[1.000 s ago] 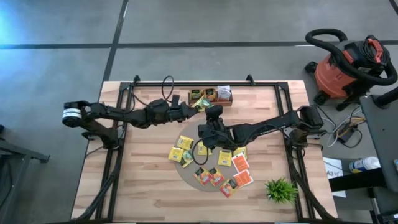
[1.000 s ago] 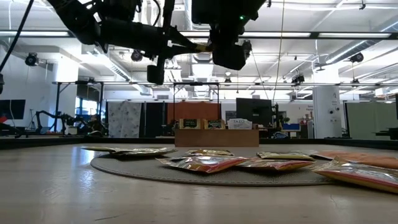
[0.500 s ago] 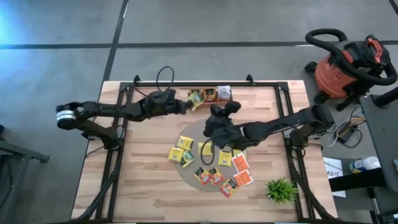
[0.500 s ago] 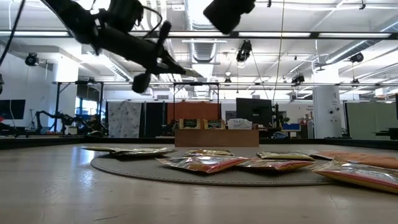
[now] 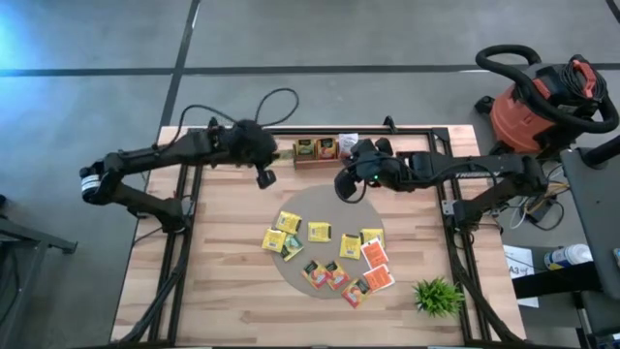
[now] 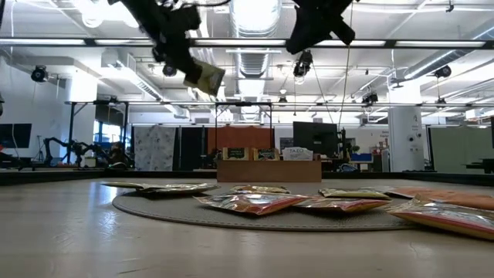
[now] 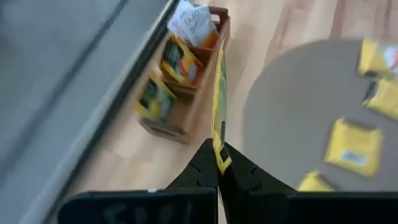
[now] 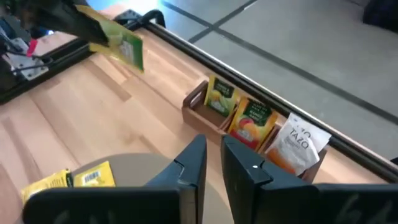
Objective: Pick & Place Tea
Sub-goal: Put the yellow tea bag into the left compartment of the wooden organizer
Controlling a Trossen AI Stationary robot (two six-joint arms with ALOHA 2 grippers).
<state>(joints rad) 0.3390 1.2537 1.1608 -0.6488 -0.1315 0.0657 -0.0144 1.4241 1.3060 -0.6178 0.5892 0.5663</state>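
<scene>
**Colours on the table**

The square paper tea packets [image 5: 319, 231] on the round grey-brown mat [image 5: 300, 205] are mostly yellow with small whitish labels; several nearer the spiky green plant [image 5: 437, 296] are orange-red. The brown wooden divided tray [image 8: 208, 116] holds a yellow-green packet, an orange-yellow one and a white one with dark print. The plank table [image 5: 223, 281] is pale blond wood. The barrel-shaped shop vacuum [image 5: 528, 114] is red and black.
</scene>
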